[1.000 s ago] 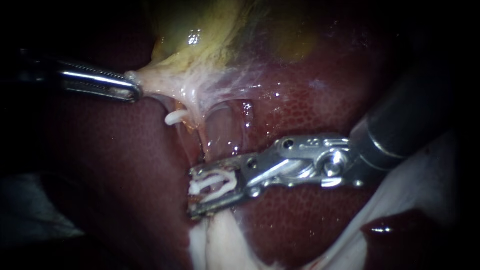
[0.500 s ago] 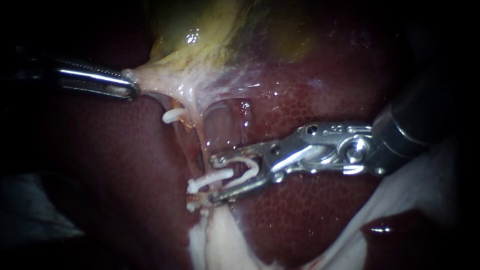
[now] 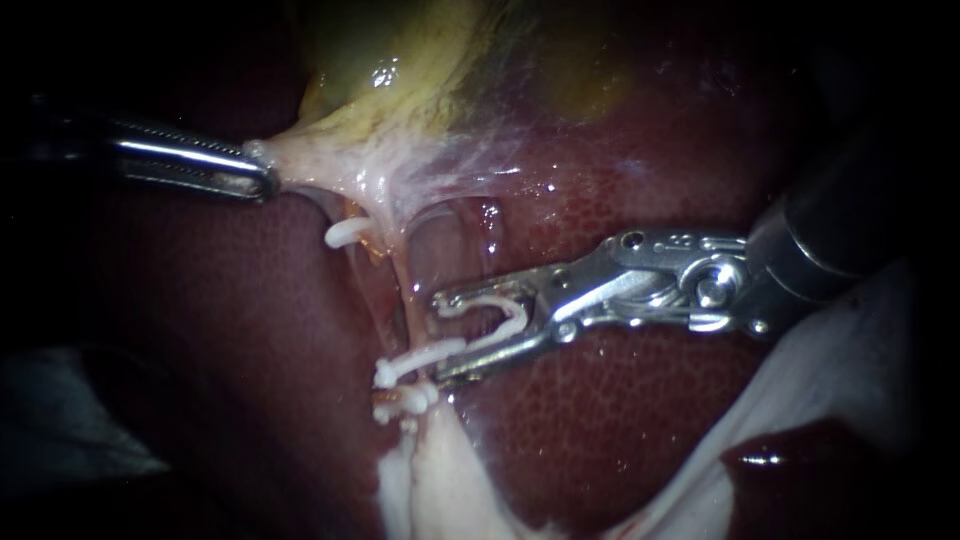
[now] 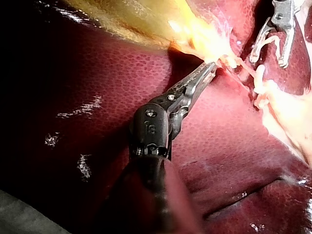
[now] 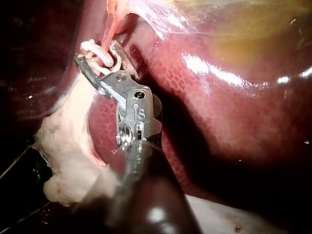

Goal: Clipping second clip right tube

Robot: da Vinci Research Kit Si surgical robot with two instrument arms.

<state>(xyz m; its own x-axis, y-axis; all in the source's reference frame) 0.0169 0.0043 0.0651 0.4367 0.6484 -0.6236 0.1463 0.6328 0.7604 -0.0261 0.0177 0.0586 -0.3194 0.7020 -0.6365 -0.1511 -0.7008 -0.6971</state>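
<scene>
- Endoscope view: the left instrument (image 3: 265,182) has its tool pinched on pale tissue at the neck of the gallbladder (image 3: 400,60), well apart from the right tube (image 3: 403,300), and holds that tube taut. The right instrument (image 3: 443,338) has its tool spread just beside the tube, with a curved white piece (image 3: 510,315) inside. A clip (image 3: 415,360) crosses the tube and touches the lower jaw. A further clip (image 3: 400,408) sits just past it, on the side away from the gallbladder.
- Left wrist view: the left instrument (image 4: 210,67) is clamped on the pale tissue, and the clip (image 4: 260,85) lies ahead, near the tube.
- Right wrist view: the right instrument (image 5: 97,52) is parted at the tube (image 5: 111,19), with the clip (image 5: 92,47) between its jaws. This corner is crowded, so the white piece may be part of that clip.
- Risk: if the clip is unlatched or snagged on the lower jaw, moving the tool could drag it off the tube. Hard traction could tear the thin tube.
</scene>
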